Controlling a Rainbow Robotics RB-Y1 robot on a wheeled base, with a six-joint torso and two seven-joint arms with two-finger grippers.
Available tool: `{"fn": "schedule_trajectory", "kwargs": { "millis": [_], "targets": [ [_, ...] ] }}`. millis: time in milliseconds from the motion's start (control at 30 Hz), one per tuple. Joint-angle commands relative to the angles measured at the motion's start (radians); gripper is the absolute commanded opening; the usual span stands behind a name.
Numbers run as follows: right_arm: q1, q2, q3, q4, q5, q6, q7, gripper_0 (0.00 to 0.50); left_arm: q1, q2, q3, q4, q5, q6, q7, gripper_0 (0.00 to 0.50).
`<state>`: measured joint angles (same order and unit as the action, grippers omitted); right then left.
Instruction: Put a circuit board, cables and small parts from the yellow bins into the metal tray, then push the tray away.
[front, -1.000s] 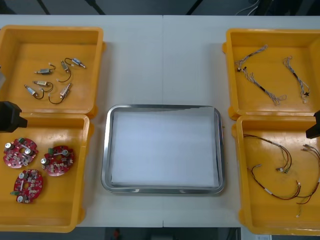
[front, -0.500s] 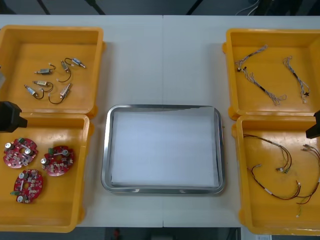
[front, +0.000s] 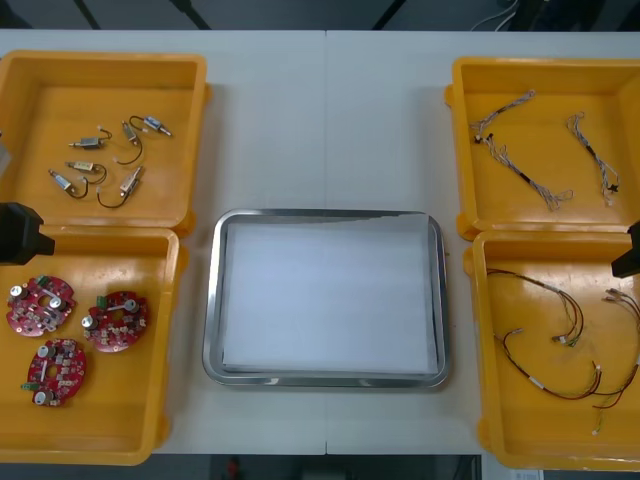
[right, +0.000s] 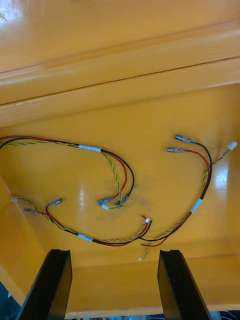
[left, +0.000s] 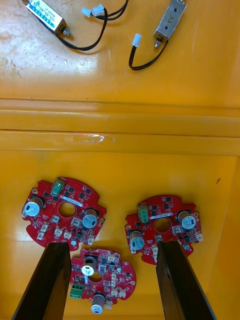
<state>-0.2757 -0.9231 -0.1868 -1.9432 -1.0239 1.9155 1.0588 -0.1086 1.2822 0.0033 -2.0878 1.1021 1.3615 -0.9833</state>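
Nearest us, at the lower left of the front view, the near left bin (front: 100, 452) holds 3 boards (front: 116, 320), lying flat and apart from one another. The left end effector (left: 112, 245) hangs over them, fingers spread wide with nothing gripped. 1 board lies between the fingers and the other 2 sit just past the tips. We judge this open hover to be the stance for a first pick.

At the lower right, the near right bin (front: 530, 440) carries red-and-yellow cables (right: 90, 148) in loose loops across its floor. The right end effector (right: 114, 252) is poised above them, also open and empty.

At the centre of the frame, the tray (front: 210, 300) rests on the desk (front: 330, 120) between the 4 bins. It is white inside and holds nothing. We think that middle spot lets either arm reach it.

Farther off, the far left bin (front: 60, 100) at the upper left holds a cluster of parts (front: 100, 165) with black leads. The far right bin (front: 550, 110) at the upper right holds 3 twisted cables (front: 520, 168), two of them nearly touching.

As we read it, no item has been moved yet. The flat boards will likely need a grip at the edge, and the thin cables could slip or snag.
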Motion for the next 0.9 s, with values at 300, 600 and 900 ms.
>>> {"fn": "schedule_trajectory", "kwargs": {
  "millis": [300, 600, 900],
  "targets": [
    [0.047, -0.08, -0.046, 0.09, -0.027, -0.004, -0.002, 0.5, 0.023, 0.0, -0.008, 0.002, -0.004, -0.012, 0.025, 0.5],
    [0.145, -0.094, -0.094, 0.142, -0.015, -0.156, -0.003, 0.5, 0.044, 0.039, -0.009, -0.04, 0.015, 0.031, 0.175, 0.5],
    [0.282, -0.094, -0.098, 0.142, 0.021, -0.326, -0.013, 0.5, 0.04, 0.036, -0.009, 0.023, 0.021, 0.001, 0.06, 0.5]
  ]
}}
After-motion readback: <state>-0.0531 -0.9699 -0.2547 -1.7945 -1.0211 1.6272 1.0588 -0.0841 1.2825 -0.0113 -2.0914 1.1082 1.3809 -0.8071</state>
